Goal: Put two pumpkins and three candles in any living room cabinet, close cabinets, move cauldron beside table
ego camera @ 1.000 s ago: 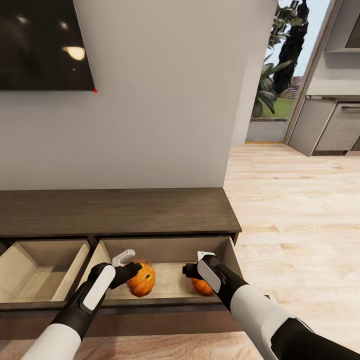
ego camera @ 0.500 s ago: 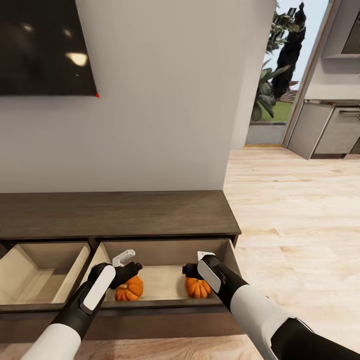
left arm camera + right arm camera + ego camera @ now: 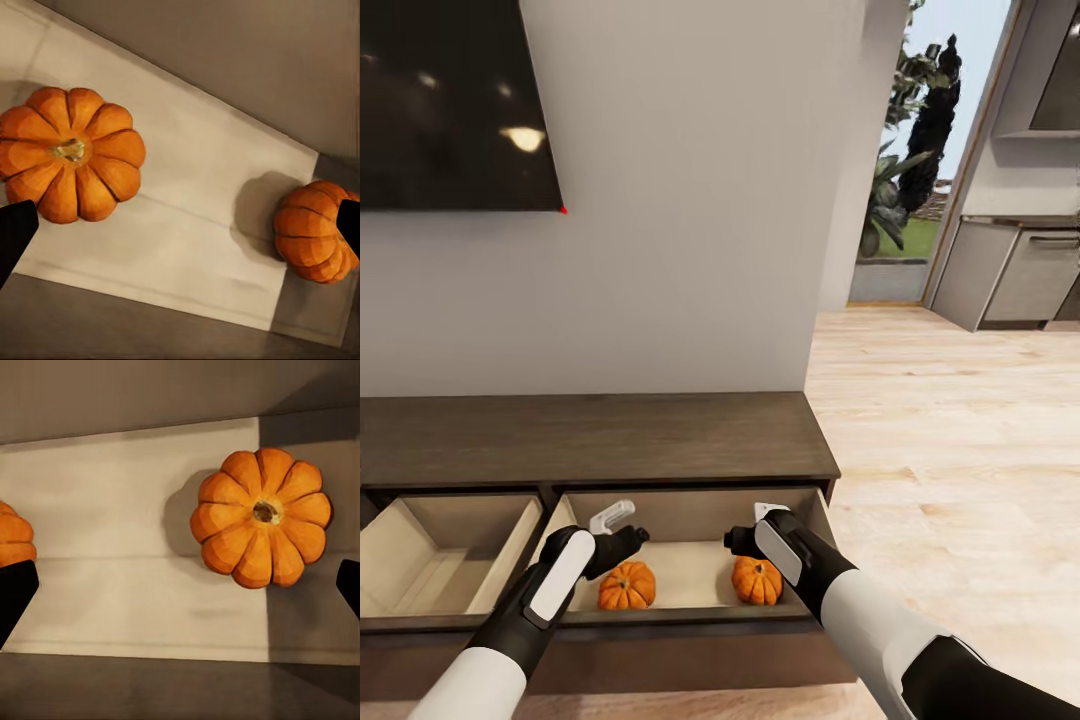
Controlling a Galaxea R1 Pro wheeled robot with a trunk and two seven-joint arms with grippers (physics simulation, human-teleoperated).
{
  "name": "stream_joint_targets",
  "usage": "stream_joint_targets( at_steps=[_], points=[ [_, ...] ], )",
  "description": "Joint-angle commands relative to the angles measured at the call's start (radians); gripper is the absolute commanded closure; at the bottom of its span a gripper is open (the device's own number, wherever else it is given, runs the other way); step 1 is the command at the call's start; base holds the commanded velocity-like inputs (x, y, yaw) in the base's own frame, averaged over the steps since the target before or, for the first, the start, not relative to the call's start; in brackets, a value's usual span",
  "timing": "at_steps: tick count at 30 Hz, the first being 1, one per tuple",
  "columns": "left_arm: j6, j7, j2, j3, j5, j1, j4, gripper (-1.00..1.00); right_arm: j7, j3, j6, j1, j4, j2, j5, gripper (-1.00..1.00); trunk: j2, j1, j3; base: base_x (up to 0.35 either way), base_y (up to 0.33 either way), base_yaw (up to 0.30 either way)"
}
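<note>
While both grippers hover with fingers spread wide and empty, two squat ribbed orange pumpkins (image 3: 626, 586) (image 3: 757, 581) sit apart in the long dark-brown wooden cabinet's (image 3: 600, 435) open drawer, lower centre of frame

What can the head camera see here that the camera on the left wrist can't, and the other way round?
The head view alone takes in the room: the dark cabinet top, a second open drawer, the wall screen, the wooden floor and both arms. The left wrist view alone looks straight down on the pumpkins, showing one's stem from above. Both show the left pumpkin and right pumpkin resting apart on the pale drawer floor.
</note>
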Motion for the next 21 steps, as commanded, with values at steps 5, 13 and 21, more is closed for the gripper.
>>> stream_joint_targets(
  at_steps=[5,13,21],
  points=[
    [0.022,0.008,-0.001,-0.001,0.014,-0.001,0.001,-1.00,-0.009,0.007,0.002,-0.001,-0.001,-0.002,-0.010,-1.00,0.001,-0.002,0.018,0.000,0.000,0.000],
    [0.047,0.007,0.004,0.006,0.024,-0.001,0.003,-1.00,-0.009,0.007,0.002,-0.001,-0.001,-0.002,-0.012,-1.00,0.003,-0.006,0.049,0.000,0.000,0.000],
    [0.074,0.008,0.002,0.006,0.063,-0.001,0.015,-1.00,-0.010,0.007,0.006,-0.001,0.000,-0.002,-0.012,-1.00,0.005,-0.010,0.080,0.000,0.000,0.000]
  ],
)
